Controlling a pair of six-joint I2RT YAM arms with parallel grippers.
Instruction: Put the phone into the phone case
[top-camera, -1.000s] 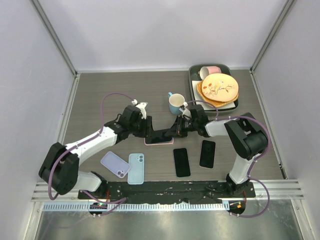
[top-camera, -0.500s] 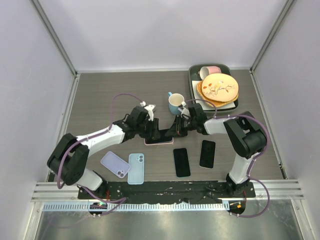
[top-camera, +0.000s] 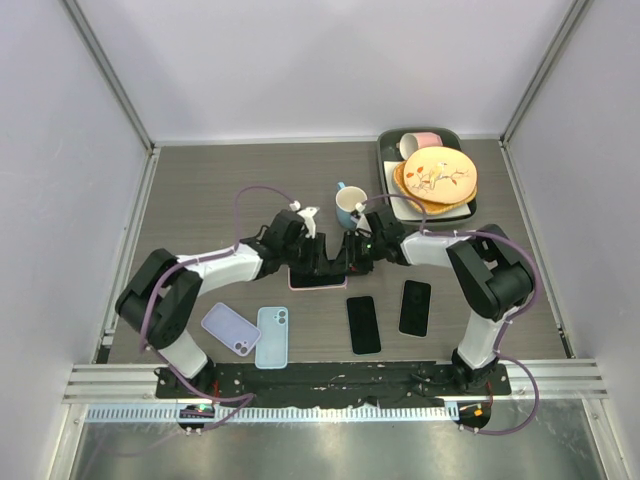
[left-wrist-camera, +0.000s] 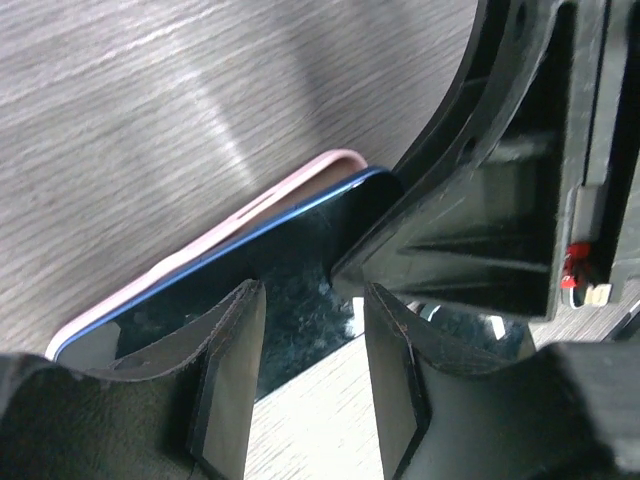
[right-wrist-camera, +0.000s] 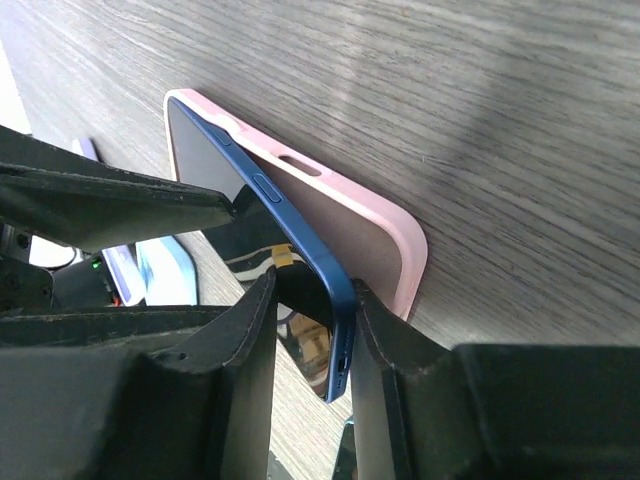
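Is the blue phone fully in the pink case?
Only partly: one end of the phone sits in the case, the other tilts up.

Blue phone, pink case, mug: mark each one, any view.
blue phone (right-wrist-camera: 300, 235): right wrist view, on its raised side edge.
pink case (right-wrist-camera: 410, 250): right wrist view, on the rim at its corner.
mug (top-camera: 350, 208): top external view, on its body.

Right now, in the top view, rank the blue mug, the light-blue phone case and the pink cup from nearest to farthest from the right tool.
1. Blue mug, just beyond the right tool, which grips the blue phone.
2. Light-blue phone case, at the near edge, leftward.
3. Pink cup, in the tray at the far right.
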